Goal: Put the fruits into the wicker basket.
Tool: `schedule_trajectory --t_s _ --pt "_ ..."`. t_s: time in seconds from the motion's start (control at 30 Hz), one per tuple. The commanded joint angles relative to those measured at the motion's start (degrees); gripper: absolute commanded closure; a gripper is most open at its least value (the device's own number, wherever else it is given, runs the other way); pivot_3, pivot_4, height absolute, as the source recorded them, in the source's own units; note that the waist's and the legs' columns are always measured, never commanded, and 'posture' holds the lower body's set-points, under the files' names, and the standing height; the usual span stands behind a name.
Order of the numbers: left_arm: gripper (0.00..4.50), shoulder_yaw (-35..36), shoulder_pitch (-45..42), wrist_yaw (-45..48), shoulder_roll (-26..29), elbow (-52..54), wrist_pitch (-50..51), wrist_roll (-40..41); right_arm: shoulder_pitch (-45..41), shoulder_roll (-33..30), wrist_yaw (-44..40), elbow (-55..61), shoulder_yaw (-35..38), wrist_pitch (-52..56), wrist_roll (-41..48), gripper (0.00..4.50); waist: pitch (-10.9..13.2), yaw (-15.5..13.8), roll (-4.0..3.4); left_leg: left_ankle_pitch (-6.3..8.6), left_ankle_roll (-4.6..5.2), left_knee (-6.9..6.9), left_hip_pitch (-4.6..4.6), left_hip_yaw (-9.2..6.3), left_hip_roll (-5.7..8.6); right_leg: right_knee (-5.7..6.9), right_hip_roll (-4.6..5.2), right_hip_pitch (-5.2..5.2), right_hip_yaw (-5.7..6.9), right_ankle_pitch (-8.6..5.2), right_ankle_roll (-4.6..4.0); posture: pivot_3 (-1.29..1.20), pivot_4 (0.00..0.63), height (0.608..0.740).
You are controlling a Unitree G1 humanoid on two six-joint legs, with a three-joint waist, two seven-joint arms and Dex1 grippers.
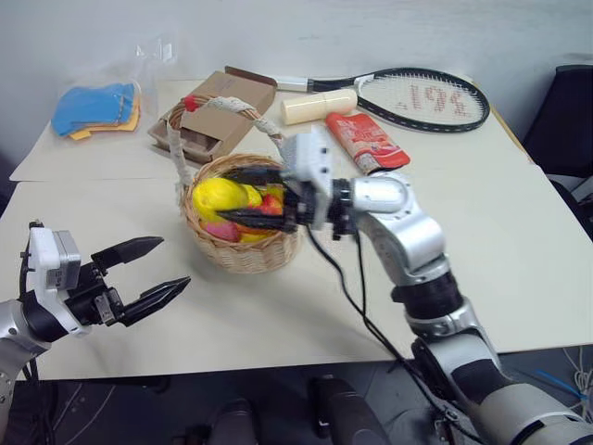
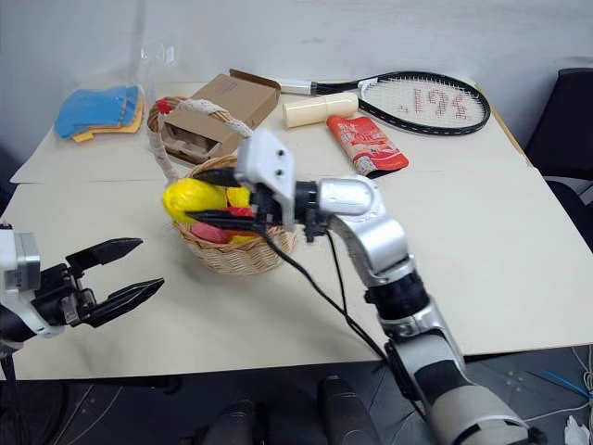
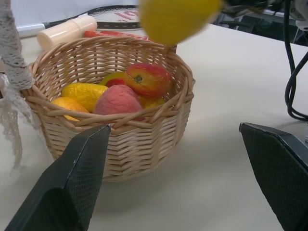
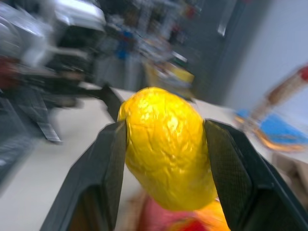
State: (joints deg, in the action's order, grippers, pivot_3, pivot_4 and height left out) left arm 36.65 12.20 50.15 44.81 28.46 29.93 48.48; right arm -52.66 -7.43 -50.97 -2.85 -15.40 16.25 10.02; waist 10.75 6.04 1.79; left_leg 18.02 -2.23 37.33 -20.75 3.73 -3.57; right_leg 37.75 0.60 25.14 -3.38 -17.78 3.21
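We hold a yellow lemon [image 4: 166, 149] in our right gripper [image 1: 243, 196] above the wicker basket [image 1: 243, 252]; its arched handle [image 1: 232, 107] stands beside. Our left gripper [image 1: 156, 269] fingers gape wide, empty.

Lab or office-type test room. Plain pale desk [image 1: 519, 269] made of pushed-together tops against a bare white wall [image 1: 371, 32], black office chair [image 1: 565, 111] at the side. Staged props on top: racket [image 1: 417, 97], cardboard box [image 1: 222, 111], blue cloths [image 1: 93, 107], red packet [image 1: 366, 141]. Loose cables [image 1: 565, 371] on the floor, blurred cluttered shelving [image 4: 134, 43] behind.
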Motion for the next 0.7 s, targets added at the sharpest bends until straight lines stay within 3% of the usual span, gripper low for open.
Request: schedule_trajectory --t_s 0.03,0.1,0.2,0.33,0.4,0.47,0.53,0.63,0.7 --pt "0.0 2.55 1.44 -0.78 -0.96 1.91 -0.67 0.89 -2.62 1.81 10.42 -4.98 -4.17 -3.39 -10.59 2.11 -0.04 0.18 0.05 0.0 0.0 0.05 -0.16 -0.01 0.0 0.02 0.0 0.14 0.0 0.0 0.0 0.0 0.15 0.74" --pt "0.0 2.51 1.91 -1.29 -1.45 2.37 -0.81 0.76 -2.47 2.98 13.73 -5.73 -6.91 -1.3 -14.47 2.11 -0.04 0.31 0.06 -0.01 0.0 0.12 -0.38 -0.01 -0.01 0.11 0.0 0.38 0.0 0.0 0.0 0.0 0.15 0.74" --pt "0.0 2.5 2.17 -1.62 -1.58 2.89 -0.79 0.85 -0.36 3.68 11.01 -3.52 -8.27 0.33 -12.9 1.39 -0.04 0.37 0.05 -0.02 -0.03 0.06 -0.4 -0.04 -0.04 0.12 -0.06 0.43 0.01 0.0 0.0 0.0 0.15 0.74" --pt "0.0 3.24 2.58 -1.93 -1.6 3.22 -0.79 1.19 0.98 4.37 9.97 -0.62 -5.93 -4.24 -9.48 0.04 -0.04 0.29 0.07 -0.02 -0.02 0.09 -0.42 -0.04 -0.05 0.11 -0.04 0.42 0.02 0.0 0.0 0.0 0.15 0.74" --pt "0.0 3.58 2.92 -2.02 -1.64 3.41 -0.87 1.24 1.68 5.29 9.33 0.81 -2.27 -8.14 -5.1 0.04 -0.04 0.26 0.07 -0.01 -0.01 0.1 -0.43 -0.04 -0.05 0.11 -0.04 0.41 0.02 0.0 0.01 0.0 0.15 0.74" --pt "0.0 3.84 3.44 -2.09 -1.87 3.89 -0.97 1.26 4.48 2.54 -0.38 7.03 2.14 -2.42 7.89 0.04 -0.04 0.18 0.07 -0.01 0.0 0.09 -0.43 -0.04 -0.04 0.11 -0.04 0.4 0.03 0.01 0.02 0.0 0.15 0.74" --pt "0.0 4.21 3.85 -2.19 -2.07 4.24 -1.05 1.39 7.77 -5.12 -10.91 13.08 4.85 8.42 19.68 0.04 -0.04 -0.24 0.07 0.01 0.03 0.05 -0.41 -0.12 -0.06 0.06 -0.04 0.33 0.12 0.01 0.02 0.0 0.15 0.74" --pt "0.0 5.14 4.34 -1.86 -2.0 4.41 -1.11 1.77 11.17 -19.64 -21.16 13.37 6.01 13.52 21.97 0.04 -0.05 -1.5 0.09 0.08 0.15 0.1 -0.42 -0.19 -0.03 -0.07 0.07 0.23 0.19 0.01 0.02 0.0 0.15 0.74" --pt "0.0 5.66 4.69 -1.72 -1.94 4.66 -1.09 2.09 11.8 -23.73 -21.76 10.41 7.31 11.77 20.63 0.04 -0.04 -1.5 0.1 0.11 0.21 0.13 -0.43 -0.15 0.04 -0.16 0.12 0.2 0.16 0.02 0.03 0.0 0.15 0.74"
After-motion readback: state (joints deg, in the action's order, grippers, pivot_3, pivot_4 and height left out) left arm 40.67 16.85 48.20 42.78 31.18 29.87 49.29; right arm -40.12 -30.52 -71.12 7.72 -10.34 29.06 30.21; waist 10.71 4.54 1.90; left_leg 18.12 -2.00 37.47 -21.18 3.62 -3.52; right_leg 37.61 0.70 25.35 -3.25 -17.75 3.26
